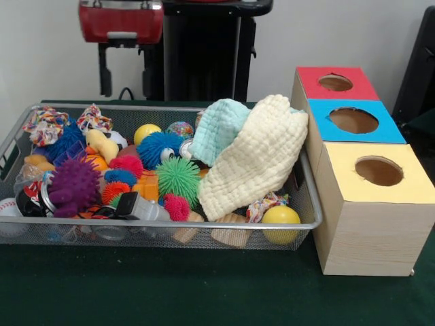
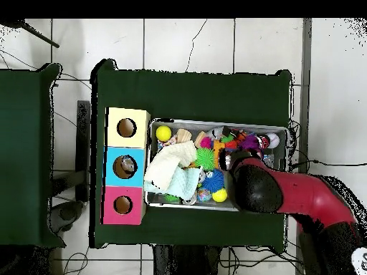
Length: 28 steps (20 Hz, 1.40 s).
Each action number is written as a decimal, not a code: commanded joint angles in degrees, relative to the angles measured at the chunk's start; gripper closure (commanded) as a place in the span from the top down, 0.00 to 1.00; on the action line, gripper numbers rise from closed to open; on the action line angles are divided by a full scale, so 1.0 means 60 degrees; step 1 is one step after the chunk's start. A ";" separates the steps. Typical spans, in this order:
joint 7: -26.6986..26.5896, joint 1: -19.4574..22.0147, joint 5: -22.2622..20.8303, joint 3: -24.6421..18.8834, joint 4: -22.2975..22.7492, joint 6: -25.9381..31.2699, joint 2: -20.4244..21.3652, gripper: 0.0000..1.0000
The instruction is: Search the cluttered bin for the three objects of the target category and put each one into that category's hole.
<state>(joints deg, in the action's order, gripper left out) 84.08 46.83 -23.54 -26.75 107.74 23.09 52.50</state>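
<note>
Overhead, the red arm [image 2: 301,197] is seen above the wire bin [image 1: 170,234] of toys.
Its gripper is hidden, but the front view shows its fingers open. Cloths [image 1: 255,159] are draped over the bin beside the three-holed box [image 1: 367,224] on the tabletop [image 1: 204,292].

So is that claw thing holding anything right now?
Claw: open and empty. The red arm reaches over the bin and hides it from above.
</note>
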 commanded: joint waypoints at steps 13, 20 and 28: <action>-0.3032 0.1822 -0.2396 -0.2128 -0.1422 0.1124 -0.1998 1.00; -0.2994 0.2090 -0.2867 -0.2436 -0.1483 0.1316 -0.2182 1.00; -0.4202 0.2249 -0.3485 -0.2885 -0.1429 0.2260 -0.2172 1.00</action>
<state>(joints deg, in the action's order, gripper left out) 82.63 59.67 -39.79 -38.78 100.96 26.92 41.27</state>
